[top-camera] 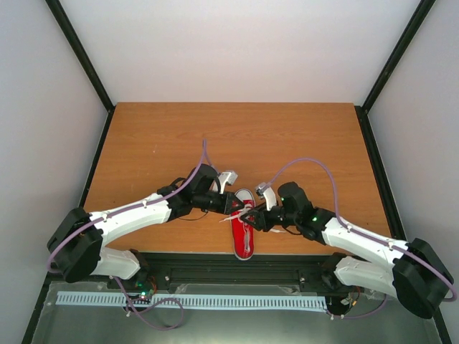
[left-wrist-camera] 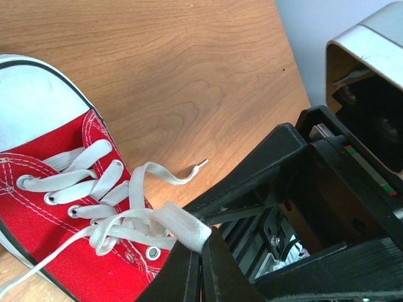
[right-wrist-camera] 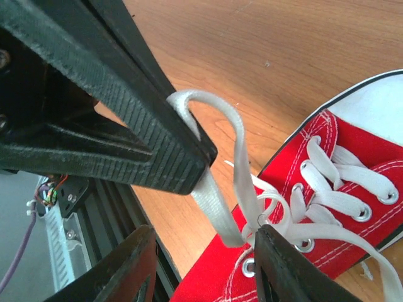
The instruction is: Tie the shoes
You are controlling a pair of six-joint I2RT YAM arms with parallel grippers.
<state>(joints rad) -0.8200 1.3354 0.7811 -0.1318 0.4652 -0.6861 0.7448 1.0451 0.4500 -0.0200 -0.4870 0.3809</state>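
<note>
Red canvas catches the eye first: a small red canvas low-top sneaker with a white rubber sole and toe cap (top-camera: 244,233) lies on the brown wood-grain table (top-camera: 165,136). It sits right at the near edge, midway between the two arms, its toe pointing away from their bases. Both arms reach in over it from either side, and their heads almost meet above the lacing.

The left gripper (left-wrist-camera: 201,248) has its black fingers pressed tight together on a white flat lace (left-wrist-camera: 186,229), pinching a folded loop of it just above the eyelets. From the right wrist camera that same pinch sits at the upper left. There the loop (right-wrist-camera: 208,104) curls out of the ribbed black fingertips (right-wrist-camera: 157,151) and drops down toward the shoe's lacing. One loose lace end with its plastic tip (left-wrist-camera: 200,165) lies on the wood just beside the sneaker.

The right gripper (right-wrist-camera: 204,248) stands with its jaws apart. A strand of the lace hangs down through the gap between its two fingers (right-wrist-camera: 289,270), and nothing is clamped there; whether the strand brushes either finger I cannot tell. The rest of the lacing runs crosswise through the metal eyelets (right-wrist-camera: 363,214), lying flat and loose on the red upper.
</note>
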